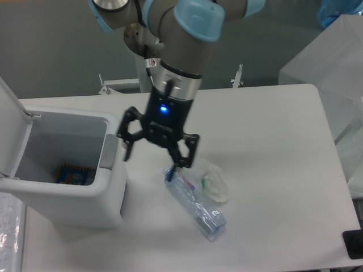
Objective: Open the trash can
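Observation:
The white boxy trash can (68, 198) stands at the left of the table. Its lid (12, 133) is swung up at the left and the inside shows, with a blue packet (76, 174) at the bottom. The grey push button (108, 152) is on its right rim. My gripper (153, 153) hangs just right of the can, above the table, fingers spread and empty. Its left fingertip (127, 152) is close to the button. A clear plastic bottle (195, 204) lies on the table below the gripper.
A crumpled clear plastic wrap (212, 181) lies beside the bottle. A frosted box (334, 62) stands at the right back edge. A black object (354, 243) sits at the right front corner.

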Robot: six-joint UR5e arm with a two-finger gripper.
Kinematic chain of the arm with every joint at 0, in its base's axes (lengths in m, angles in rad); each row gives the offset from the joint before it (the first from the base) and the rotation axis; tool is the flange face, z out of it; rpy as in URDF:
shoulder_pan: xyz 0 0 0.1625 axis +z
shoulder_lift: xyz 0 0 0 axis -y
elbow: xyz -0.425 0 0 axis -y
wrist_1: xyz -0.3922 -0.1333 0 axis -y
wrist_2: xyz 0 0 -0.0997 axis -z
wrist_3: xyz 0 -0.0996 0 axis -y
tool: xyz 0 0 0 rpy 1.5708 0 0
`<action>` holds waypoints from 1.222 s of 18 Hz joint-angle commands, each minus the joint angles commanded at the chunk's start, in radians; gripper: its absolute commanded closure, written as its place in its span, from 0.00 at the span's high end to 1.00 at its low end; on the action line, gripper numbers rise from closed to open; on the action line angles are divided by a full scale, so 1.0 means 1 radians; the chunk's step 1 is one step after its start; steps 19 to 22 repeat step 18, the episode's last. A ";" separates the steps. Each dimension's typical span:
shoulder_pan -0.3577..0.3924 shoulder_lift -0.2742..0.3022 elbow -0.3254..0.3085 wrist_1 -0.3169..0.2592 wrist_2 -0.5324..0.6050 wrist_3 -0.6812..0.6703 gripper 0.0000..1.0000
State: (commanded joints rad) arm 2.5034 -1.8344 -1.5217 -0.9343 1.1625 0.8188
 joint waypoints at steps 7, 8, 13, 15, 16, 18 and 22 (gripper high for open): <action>0.129 -0.124 0.002 0.011 0.112 0.242 1.00; 0.133 -0.128 -0.003 0.009 0.124 0.269 1.00; 0.115 -0.141 -0.012 -0.001 0.287 0.486 1.00; 0.104 -0.144 -0.014 -0.005 0.319 0.494 1.00; 0.095 -0.144 -0.015 -0.005 0.324 0.500 1.00; 0.091 -0.146 -0.027 -0.003 0.348 0.504 1.00; 0.091 -0.146 -0.027 -0.003 0.348 0.504 1.00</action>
